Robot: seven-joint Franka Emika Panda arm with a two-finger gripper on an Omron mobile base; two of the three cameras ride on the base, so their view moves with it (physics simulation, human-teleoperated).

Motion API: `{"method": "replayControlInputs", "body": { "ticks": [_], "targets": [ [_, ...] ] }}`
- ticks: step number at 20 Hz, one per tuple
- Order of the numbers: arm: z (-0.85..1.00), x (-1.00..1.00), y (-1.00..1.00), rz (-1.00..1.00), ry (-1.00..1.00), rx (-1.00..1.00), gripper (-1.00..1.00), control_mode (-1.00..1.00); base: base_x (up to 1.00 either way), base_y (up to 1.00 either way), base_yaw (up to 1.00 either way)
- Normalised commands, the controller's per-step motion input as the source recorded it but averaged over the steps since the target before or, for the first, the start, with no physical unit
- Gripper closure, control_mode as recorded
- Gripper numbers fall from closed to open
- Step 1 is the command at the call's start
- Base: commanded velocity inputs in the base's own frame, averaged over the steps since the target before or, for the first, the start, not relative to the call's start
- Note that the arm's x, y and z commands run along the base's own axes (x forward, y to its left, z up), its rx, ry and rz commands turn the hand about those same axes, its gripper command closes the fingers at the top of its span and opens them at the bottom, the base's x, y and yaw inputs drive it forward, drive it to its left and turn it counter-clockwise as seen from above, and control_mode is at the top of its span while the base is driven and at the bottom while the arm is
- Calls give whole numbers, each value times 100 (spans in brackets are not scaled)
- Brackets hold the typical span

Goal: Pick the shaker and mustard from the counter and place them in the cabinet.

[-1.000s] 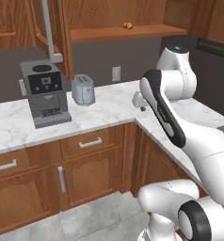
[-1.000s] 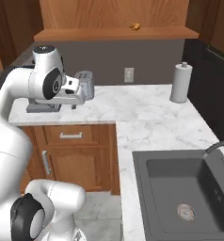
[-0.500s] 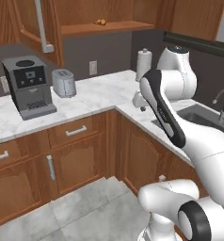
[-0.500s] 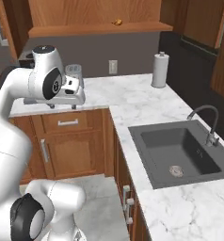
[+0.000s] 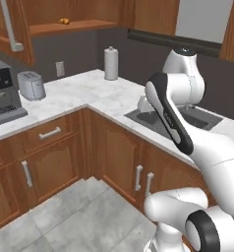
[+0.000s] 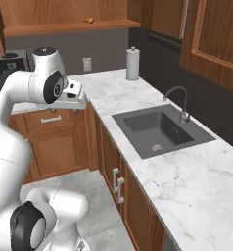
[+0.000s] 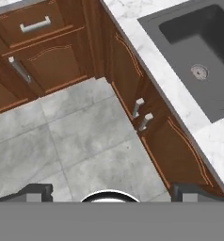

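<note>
Nothing is held between the spread jaws of the dark two-finger gripper, aimed at grey floor tiles; neither shaker nor mustard can be located.

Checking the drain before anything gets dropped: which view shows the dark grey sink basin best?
The right base view: the dark grey sink basin lies whole, faucet included. The hand view crops the sink, drain visible; in the left base view the arm hides most of the sink.
</note>
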Motion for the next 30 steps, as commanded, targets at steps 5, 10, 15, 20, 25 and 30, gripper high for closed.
{"method": "replayControlInputs", "body": {
  "ticks": [5,10,15,20,25,30],
  "targets": [
    [0,0,0,0,0,0,-100,100,-71,7,-41],
    [0,0,0,0,0,0,-100,100,-68,2,-44],
    [0,0,0,0,0,0,-100,100,-60,0,-44],
    [0,0,0,0,0,0,-100,100,-51,0,-46],
    [0,0,0,0,0,0,-100,100,-31,-6,-43],
    [0,0,0,0,0,0,-100,100,-12,-13,-39]
  ]
}}
